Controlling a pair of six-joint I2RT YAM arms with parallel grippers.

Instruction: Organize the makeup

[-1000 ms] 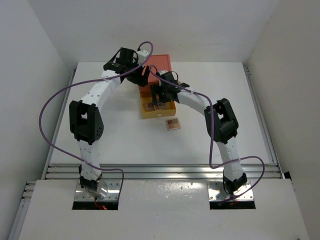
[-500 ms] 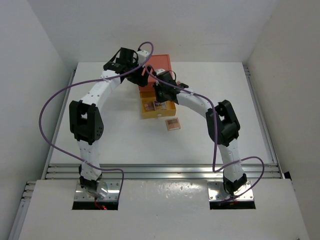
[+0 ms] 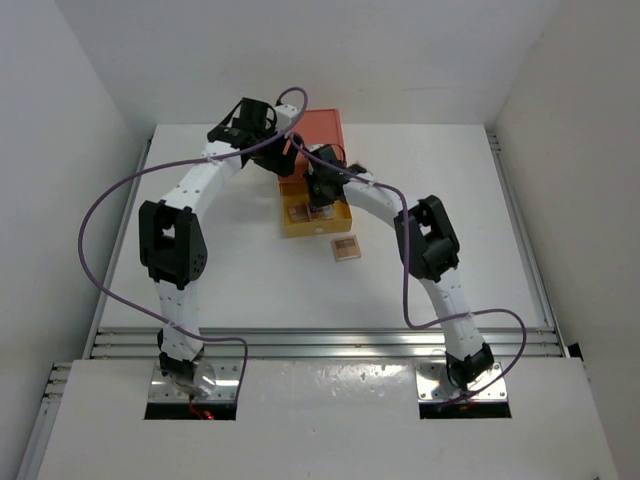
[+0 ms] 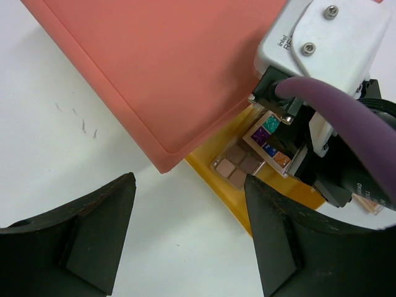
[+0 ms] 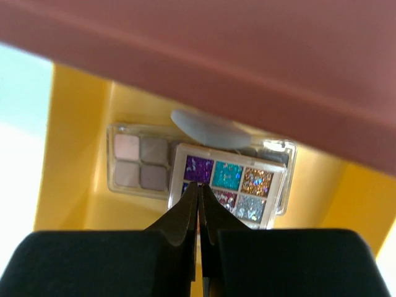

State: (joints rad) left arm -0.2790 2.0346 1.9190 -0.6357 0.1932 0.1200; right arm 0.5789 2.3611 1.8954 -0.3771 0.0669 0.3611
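White desk (image 3: 200,290): loose square palette (image 3: 345,247) lies just nearside of yellow drawer (image 3: 300,231), closer to the closed, empty right pincer (image 5: 199,195) than the wide-spread left pincer (image 4: 189,204).

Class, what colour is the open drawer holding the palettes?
Yellow drawer, clearest in the right wrist view.

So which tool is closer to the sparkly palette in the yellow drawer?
Right. The right tool is shut at the edge of the sparkly palette in the yellow drawer. The left tool hangs open farther off, beside the orange box.
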